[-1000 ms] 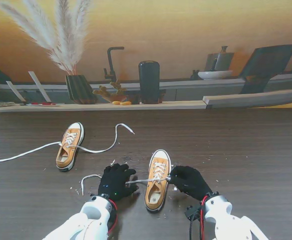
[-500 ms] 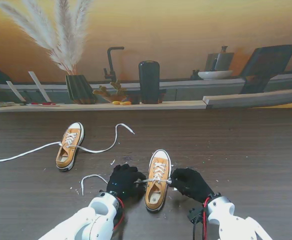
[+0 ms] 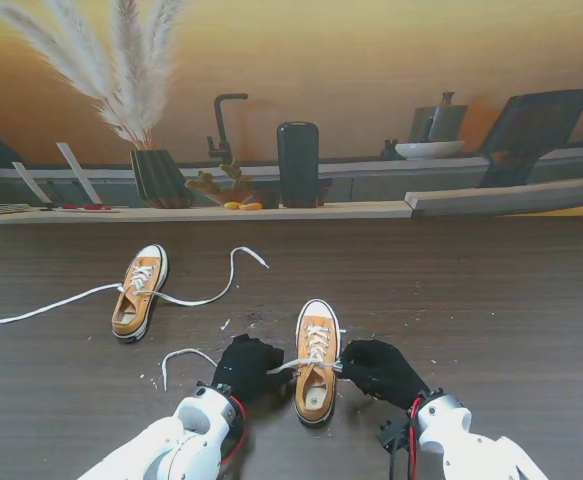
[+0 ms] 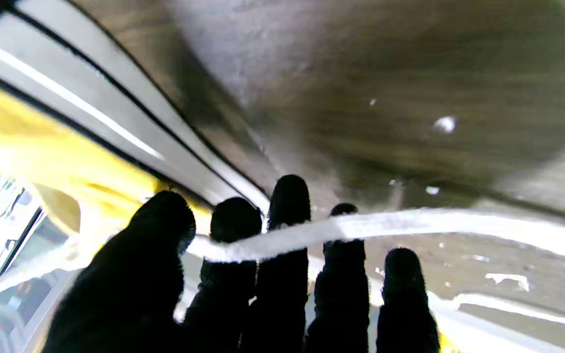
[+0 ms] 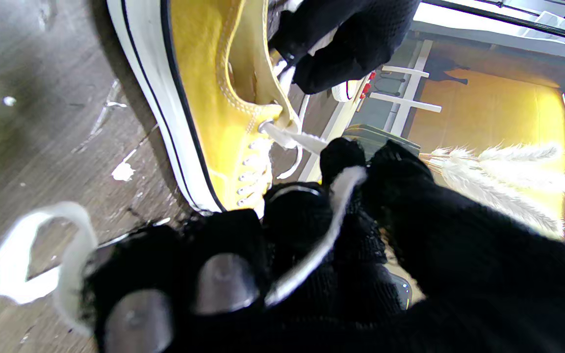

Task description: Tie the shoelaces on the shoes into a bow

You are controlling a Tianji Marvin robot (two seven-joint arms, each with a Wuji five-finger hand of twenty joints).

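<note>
Stand view: the near shoe (image 3: pixel 316 360) lies on the table (image 3: pixel 491 290) between both hands, its long axis running away from me, toe farther. Its lace (image 3: pixel 293 365) runs to both hands: left hand (image 3: pixel 245 368) still closing on the left end, right hand (image 3: pixel 375 366) closed on the right. To cross them cleanly, I'd keep even tension so the shoe doesn't twist.
</note>
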